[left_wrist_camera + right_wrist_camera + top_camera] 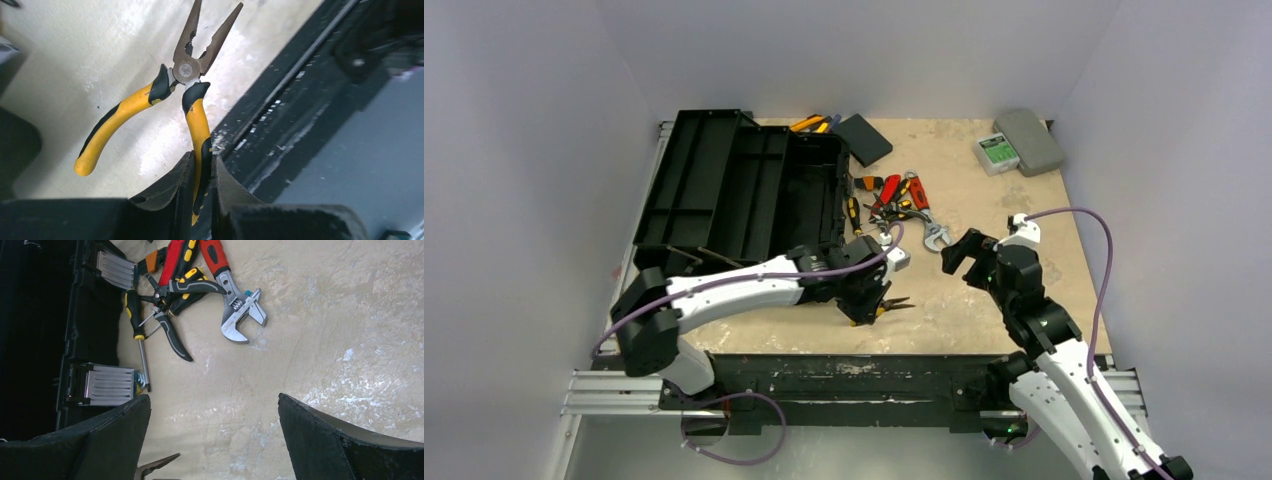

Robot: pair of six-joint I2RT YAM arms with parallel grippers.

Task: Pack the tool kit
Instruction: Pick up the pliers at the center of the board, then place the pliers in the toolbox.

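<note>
Left gripper (202, 167) — around one pliers (186, 70) handle

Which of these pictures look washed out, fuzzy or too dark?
Left wrist view: pliers sharp, table behind washed out, left gripper at the bottom blurred. Right wrist view: wrench crisp, near fingers soft. Top view: even light, toolbox interior nearly featureless black.

Table (979, 195): beige top, scuffed and mottled; black rail (854, 368) along the near edge.
Black box (864, 138): small, flat, at the far edge, set askew.
Grey case (1030, 138): far right corner (rounded corners).
Green-labelled device (996, 152): just beside the case's left side.
</note>
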